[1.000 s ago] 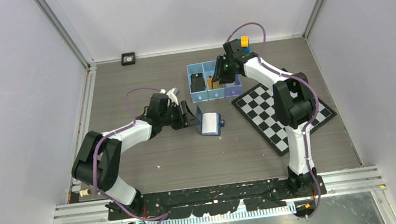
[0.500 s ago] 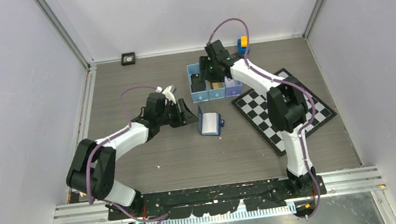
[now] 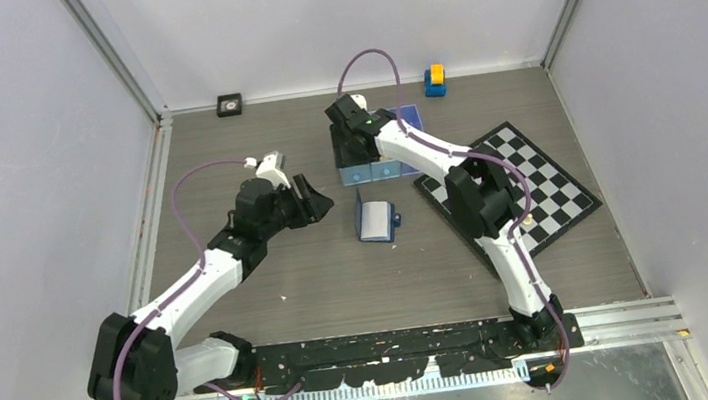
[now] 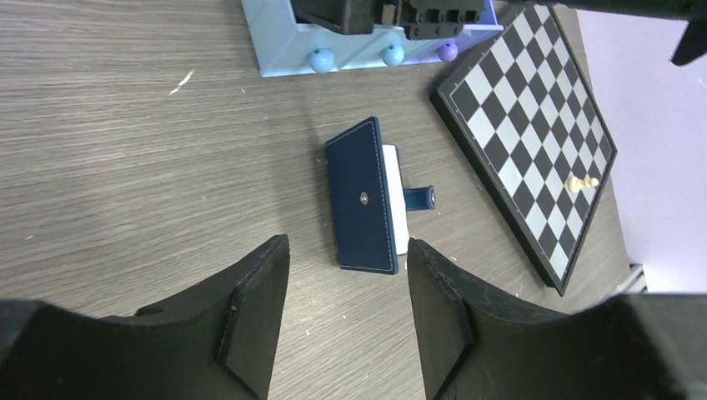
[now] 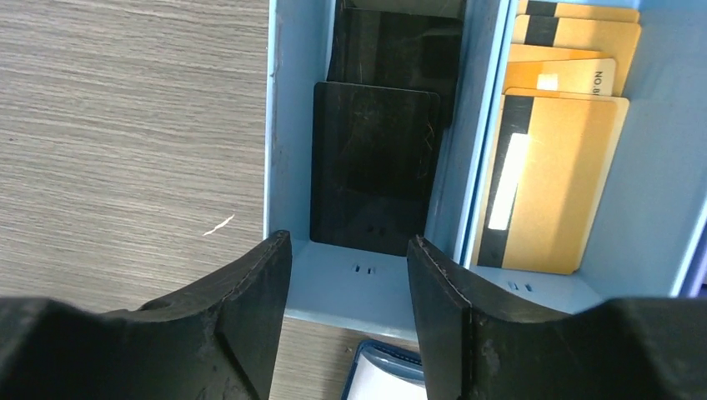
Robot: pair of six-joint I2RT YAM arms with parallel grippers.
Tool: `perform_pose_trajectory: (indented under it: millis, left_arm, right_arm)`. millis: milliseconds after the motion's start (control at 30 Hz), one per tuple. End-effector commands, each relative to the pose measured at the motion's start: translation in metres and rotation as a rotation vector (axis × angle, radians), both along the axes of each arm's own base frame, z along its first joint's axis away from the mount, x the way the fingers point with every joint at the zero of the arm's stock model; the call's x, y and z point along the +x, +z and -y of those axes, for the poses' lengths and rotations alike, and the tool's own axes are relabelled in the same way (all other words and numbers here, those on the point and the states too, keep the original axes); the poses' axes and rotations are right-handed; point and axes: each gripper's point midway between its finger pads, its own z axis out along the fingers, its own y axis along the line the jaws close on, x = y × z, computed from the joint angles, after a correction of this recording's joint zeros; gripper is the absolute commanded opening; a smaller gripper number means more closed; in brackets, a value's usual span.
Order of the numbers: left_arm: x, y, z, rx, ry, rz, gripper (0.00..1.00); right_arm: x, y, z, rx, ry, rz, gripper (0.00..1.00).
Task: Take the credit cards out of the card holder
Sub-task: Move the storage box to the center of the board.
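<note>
The left claw [image 3: 314,196] hangs well above the surface [image 3: 319,284] with its two fingers spread wide and nothing between them, so it is released. A little way beyond its fingertips lies the card holder [image 4: 363,196], clear of the claw and not touched by it. Seen from the left wrist, the holder's navy cover faces the claw, with a small stud in its middle. A pale panel shows along the cover's far edge, and a short navy strap [image 4: 421,197] sticks out on that side. In the view from above the cover looks tilted up off the pale panel, so the holder sits partly open.

Farther out from the left claw and off to its right is a chessboard [image 4: 534,133], with one white chess piece [image 4: 581,182] standing on it.

The right claw [image 5: 348,292] hovers over the near end of a light-blue tray [image 5: 275,125], which stands beyond the card holder. Its fingers are also parted and grip nothing. Directly ahead of it, the tray's left compartment holds black credit cards [image 5: 375,175] stacked on one another. Just to the claw's right, past a thin divider, the next compartment holds gold credit cards [image 5: 546,183], the front one showing a dark stripe. A blue-rimmed pale corner shows under the right claw at the bottom of the wrist view, but I cannot tell for sure what it is.

Well behind the right claw, near the back wall, sits a small yellow-and-blue block [image 3: 434,80].
</note>
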Motion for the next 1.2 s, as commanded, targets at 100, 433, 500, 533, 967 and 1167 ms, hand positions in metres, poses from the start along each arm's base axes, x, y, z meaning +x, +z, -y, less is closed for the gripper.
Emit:
perform_pose_trajectory:
  millis: [100,433,500,533,967,1167]
  left_arm:
    - [0.006,0.003,-0.013,0.033,0.066,0.049,0.56]
    - [0.005,0.005,-0.013,0.030,0.059,0.060,0.56]
    - [0.005,0.007,-0.014,0.029,0.064,0.067,0.56]
    - [0.005,0.007,-0.015,0.028,0.067,0.069,0.56]
    - [0.001,0.023,-0.029,0.028,0.127,0.122,0.56]
    - [-0.003,0.036,-0.042,0.028,0.178,0.175,0.56]
  right_arm:
    - [0.008,0.074,0.011,-0.009,0.009,0.160,0.59]
    - [0.022,0.060,0.048,-0.073,-0.081,0.156,0.66]
    - [0.024,0.050,0.050,-0.069,-0.083,0.131,0.64]
    - [0.025,0.043,0.049,-0.067,-0.082,0.116,0.63]
    - [-0.006,0.027,-0.022,0.013,0.075,0.055,0.20]
    - [-0.050,0.045,-0.082,0.018,0.271,0.118,0.09]
